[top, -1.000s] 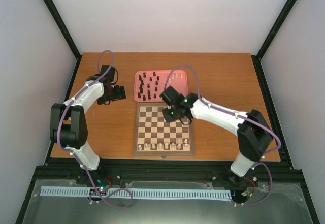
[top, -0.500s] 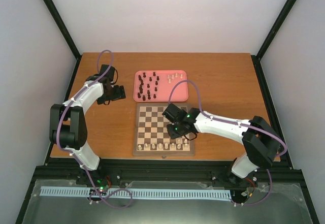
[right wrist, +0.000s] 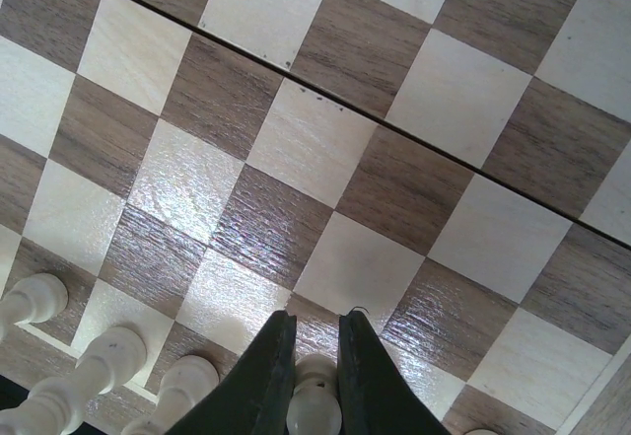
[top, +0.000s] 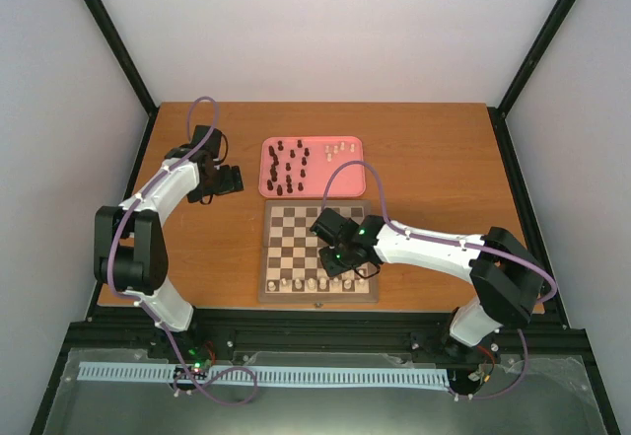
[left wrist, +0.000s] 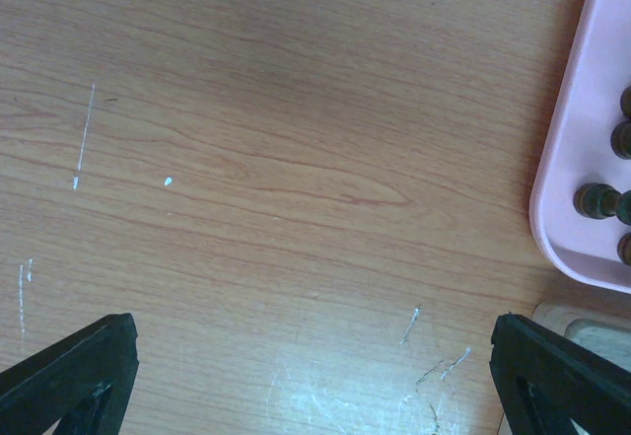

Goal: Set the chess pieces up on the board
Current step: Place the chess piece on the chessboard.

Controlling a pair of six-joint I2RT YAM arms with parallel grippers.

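The board [top: 291,233] lies mid-table with a row of cream-white chess pieces [top: 306,282] along its near edge. My right gripper [top: 335,257] hangs low over the near rows, shut on a cream-white piece [right wrist: 314,396] pinched between its fingers [right wrist: 271,356]; in the right wrist view the gripper [right wrist: 317,319] is above a dark square, with other white pieces [right wrist: 99,361] to the lower left. More dark pieces [top: 286,164] and a few cream ones [top: 342,147] stand on the pink tray. My left gripper [top: 234,181] is open over bare table [left wrist: 314,326], holding nothing.
The pink tray [top: 264,169] sits just beyond the board's far edge; its rim [left wrist: 572,159] with dark pieces [left wrist: 596,201] shows at the right of the left wrist view, and a board corner [left wrist: 582,322] below it. Black frame posts border the table.
My right arm has carried the white piece from the board's far edge, near the tray, toward the near rows and lowered it. The left arm has stayed put.
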